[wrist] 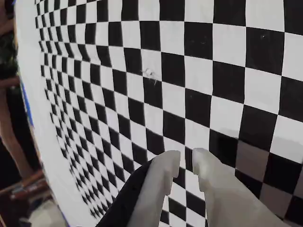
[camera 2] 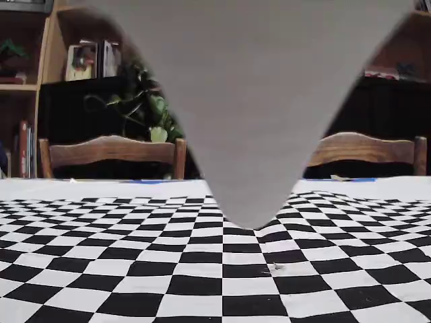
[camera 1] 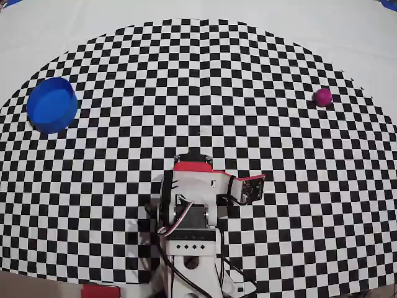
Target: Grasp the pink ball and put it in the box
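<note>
In the overhead view the pink ball (camera 1: 322, 97) lies at the far right edge of the checkered cloth. The box (camera 1: 53, 104), a round blue container, stands at the far left edge and looks empty. My arm (camera 1: 192, 181) is folded low at the bottom centre, far from both. In the wrist view my gripper (wrist: 186, 157) hangs over bare checker squares, its white fingers (wrist: 163, 179) nearly together with nothing between them. Neither ball nor box shows in the wrist or fixed views.
The checkered cloth (camera 1: 205, 74) covers a white table. A large blurred grey shape (camera 2: 249, 101) blocks the upper middle of the fixed view. Two wooden chairs (camera 2: 111, 151) (camera 2: 367, 149), shelves and a plant stand behind the table.
</note>
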